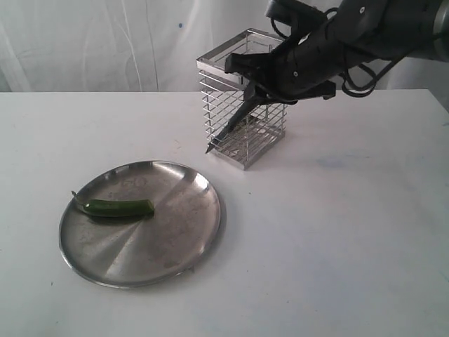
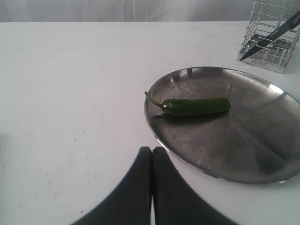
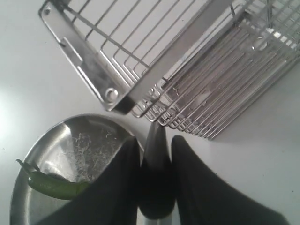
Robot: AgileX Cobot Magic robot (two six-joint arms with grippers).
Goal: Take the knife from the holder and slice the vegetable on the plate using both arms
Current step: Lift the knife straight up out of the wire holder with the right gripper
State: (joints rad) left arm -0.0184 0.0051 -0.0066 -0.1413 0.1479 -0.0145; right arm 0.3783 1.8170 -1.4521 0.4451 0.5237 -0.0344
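The knife (image 1: 228,126) slants across the wire side of the holder (image 1: 269,130), tip low by its left corner, handle up top. My right gripper (image 1: 261,83) is over the holder, shut on the black knife handle (image 3: 157,173), one finger (image 3: 119,178) on each side. The vegetable (image 1: 116,208), a dark green chili, lies, its right end cut off blunt, on the left part of the plate (image 1: 161,246). My left gripper (image 2: 152,151) is shut on nothing, its fingertips touching just short of the plate's rim (image 2: 187,161), with the chili (image 2: 194,106) beyond. The exterior view leaves the left arm out.
Plate and holder stand on a white table (image 1: 351,232) with a white curtain (image 1: 91,42) behind. The holder (image 2: 272,28) stands past the plate at the back. The right arm's bulk and cables (image 1: 365,42) hang above the table's back right.
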